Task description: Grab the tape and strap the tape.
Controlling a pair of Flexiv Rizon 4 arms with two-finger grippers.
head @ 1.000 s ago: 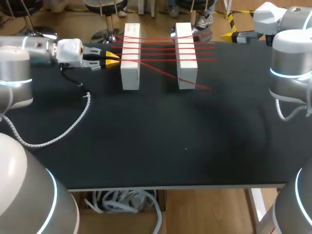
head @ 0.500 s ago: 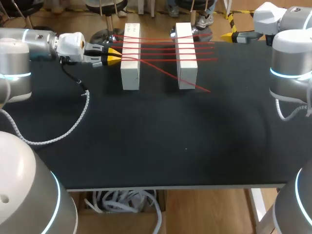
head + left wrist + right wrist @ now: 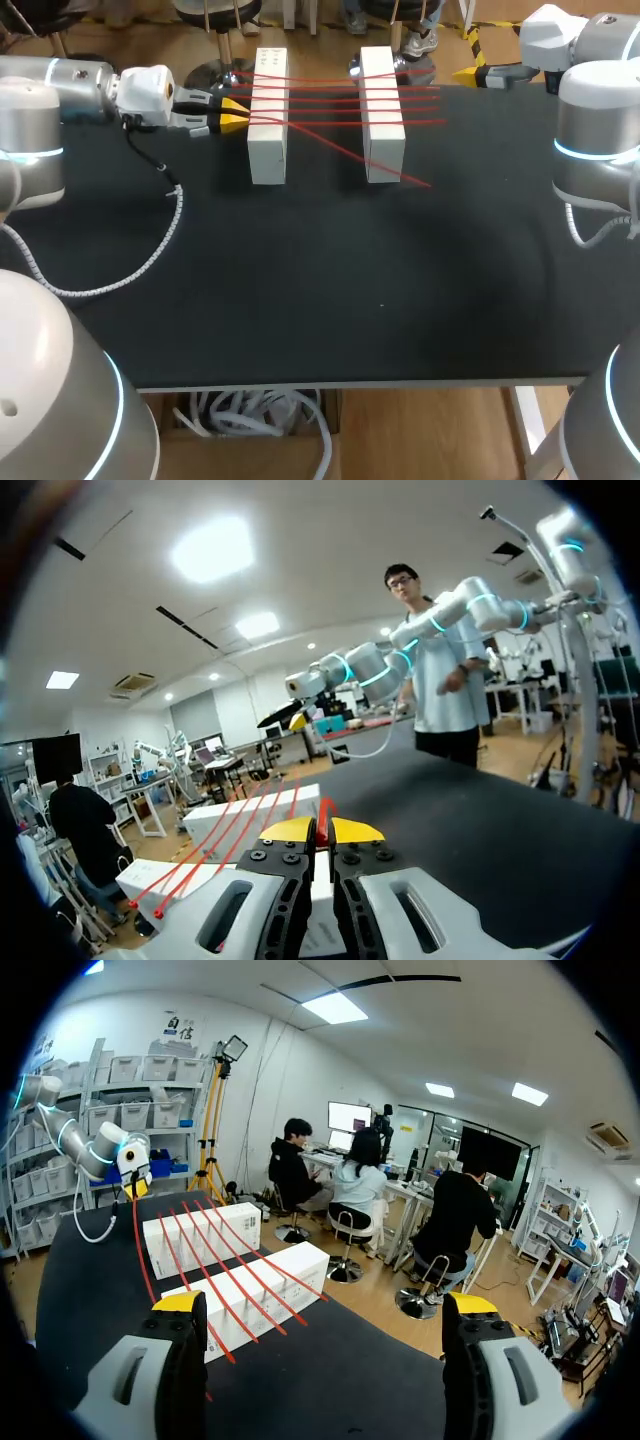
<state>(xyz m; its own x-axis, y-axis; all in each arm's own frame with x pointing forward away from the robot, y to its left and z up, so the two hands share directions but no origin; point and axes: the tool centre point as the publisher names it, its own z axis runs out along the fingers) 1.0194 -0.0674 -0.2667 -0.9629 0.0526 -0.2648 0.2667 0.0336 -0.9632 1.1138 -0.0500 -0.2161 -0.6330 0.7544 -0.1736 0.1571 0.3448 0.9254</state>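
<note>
The red tape point(image 3: 326, 140) is strung in several lines across two white boxes, the left box point(image 3: 268, 120) and the right box point(image 3: 382, 115), which are set apart at the far side of the black worktop point(image 3: 350, 280). One stretch is pinched in the left gripper point(image 3: 232, 114) just beside the left box. The right gripper point(image 3: 478, 74) is held spread at the far right corner, well apart from the tape.

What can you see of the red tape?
The red tape is thin, like string. It crosses the tops of two white blocks in several straight lines, plus one slanted line ending on the black table. One end is pinched between the yellow tips of the left gripper, beside the left block.
</note>
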